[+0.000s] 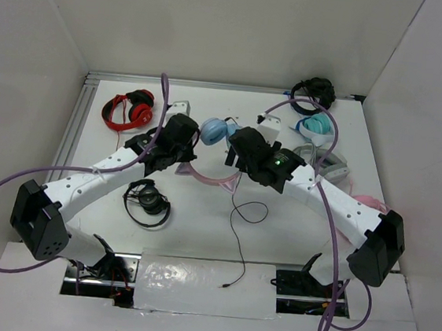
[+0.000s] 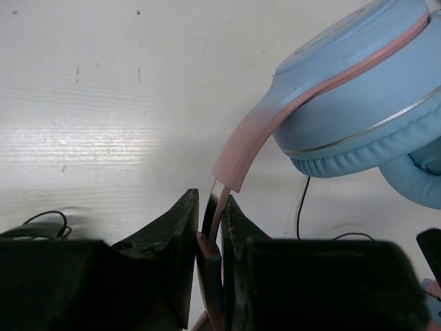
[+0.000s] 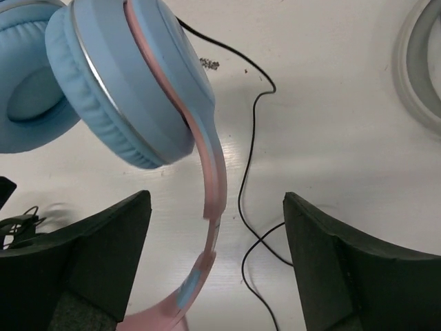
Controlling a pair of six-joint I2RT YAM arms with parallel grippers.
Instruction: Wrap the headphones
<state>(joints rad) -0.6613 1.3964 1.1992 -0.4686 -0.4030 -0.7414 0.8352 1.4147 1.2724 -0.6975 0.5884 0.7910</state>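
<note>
The headphones (image 1: 216, 132) hang above the table's middle, their light blue ear cups (image 2: 365, 103) folded together and the pink headband (image 1: 204, 176) curving toward me. My left gripper (image 2: 213, 201) is shut on the thin slider of the headband (image 2: 241, 158), just below one cup. My right gripper (image 3: 215, 200) is open on the other side. That side's headband arm (image 3: 213, 165) and the black cable (image 3: 247, 158) pass between its fingers (image 3: 117, 234) without touching them. The cable (image 1: 238, 242) trails loose toward the near edge.
Red-and-black headphones (image 1: 128, 111) lie back left and small black headphones (image 1: 147, 202) under my left arm. Black (image 1: 313, 91), teal (image 1: 320, 128) and grey (image 1: 328, 166) headphones crowd the back right. Pink headphones (image 1: 371, 203) sit by my right arm. White walls enclose the table.
</note>
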